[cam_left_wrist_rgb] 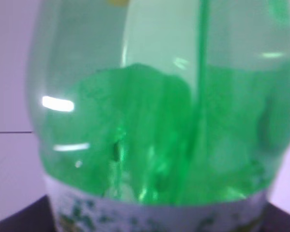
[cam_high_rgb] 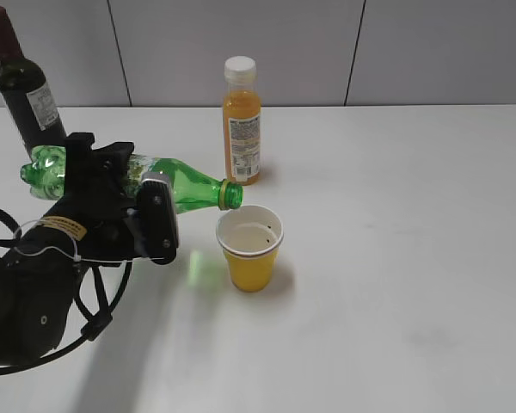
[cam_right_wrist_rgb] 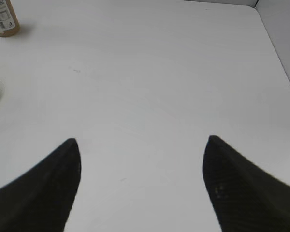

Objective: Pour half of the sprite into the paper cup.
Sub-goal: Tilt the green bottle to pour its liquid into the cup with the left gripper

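My left gripper (cam_high_rgb: 129, 202) is shut on the sprite (cam_high_rgb: 189, 191), a green plastic bottle held nearly level with its bumpy base at the left and its open neck with the green ring just above the rim of the paper cup (cam_high_rgb: 250, 249). The yellow cup stands upright on the table and holds some clear liquid. In the left wrist view the sprite (cam_left_wrist_rgb: 154, 145) fills the frame, blurred, and hides the jaws. My right gripper (cam_right_wrist_rgb: 141, 145) is open and empty over bare table; it does not show in the exterior view.
An orange juice bottle (cam_high_rgb: 242, 120) with a white cap stands behind the cup; its base also shows in the right wrist view (cam_right_wrist_rgb: 4, 21). A dark wine bottle (cam_high_rgb: 21, 82) stands at the back left. The white table (cam_high_rgb: 396, 258) meets a grey wall behind.
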